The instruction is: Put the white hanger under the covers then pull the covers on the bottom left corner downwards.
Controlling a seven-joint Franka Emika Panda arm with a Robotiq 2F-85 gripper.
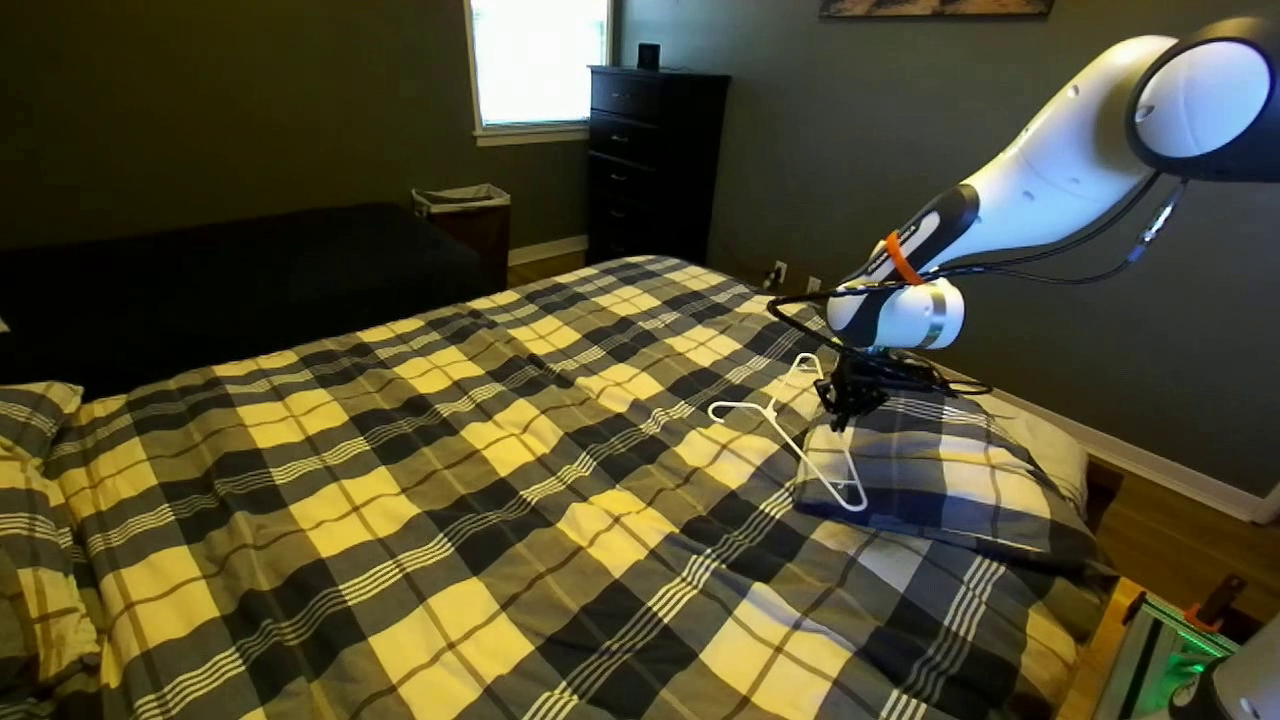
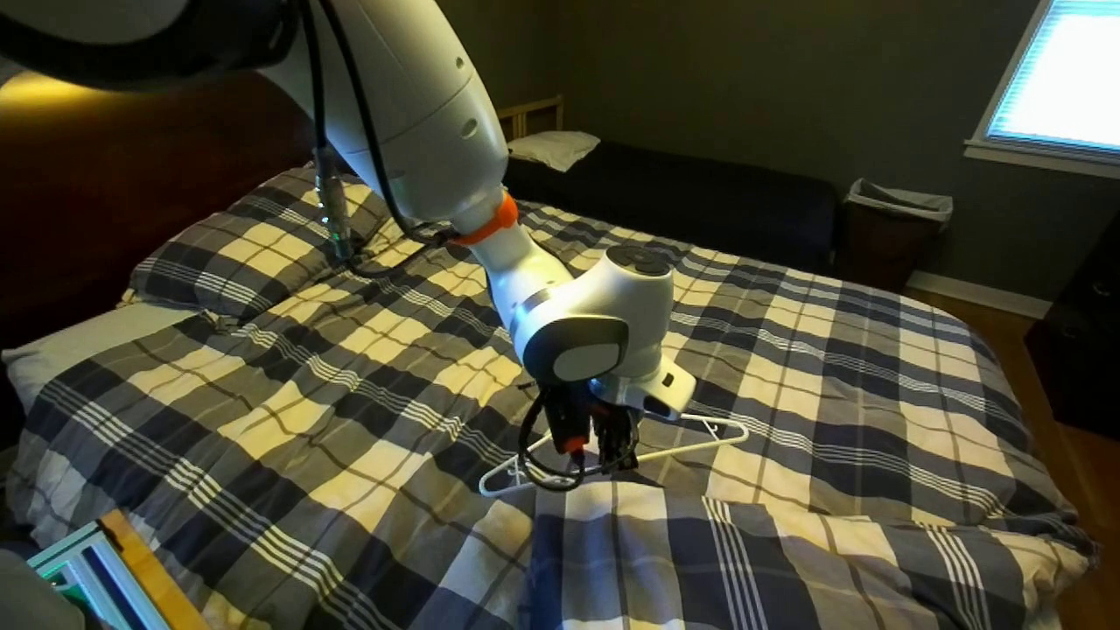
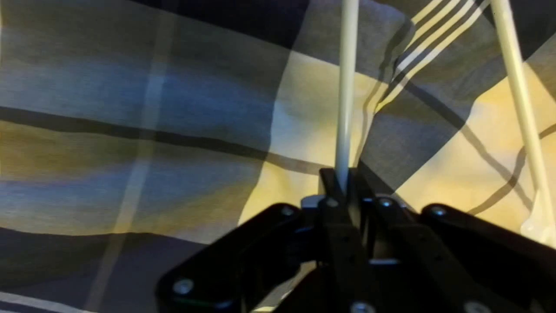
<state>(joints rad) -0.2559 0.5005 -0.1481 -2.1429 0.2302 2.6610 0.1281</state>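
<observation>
Our pincer [image 3: 342, 180] grips the long bar [image 3: 346, 87] of the white hanger [image 1: 771, 411], which is over the covers [image 1: 500, 480], not yet beneath them; whether it touches them we cannot tell. Pinched at one thin spot, it could swivel if its hook [image 1: 735, 404] catches in the covers, and too shallow a push might leave it poking out.

The wrist view looks down, close, on covers [image 1: 480, 480] and hanger [image 3: 346, 87]; both exterior views look across them from farther off, sharing a far window [image 1: 540, 60].
</observation>
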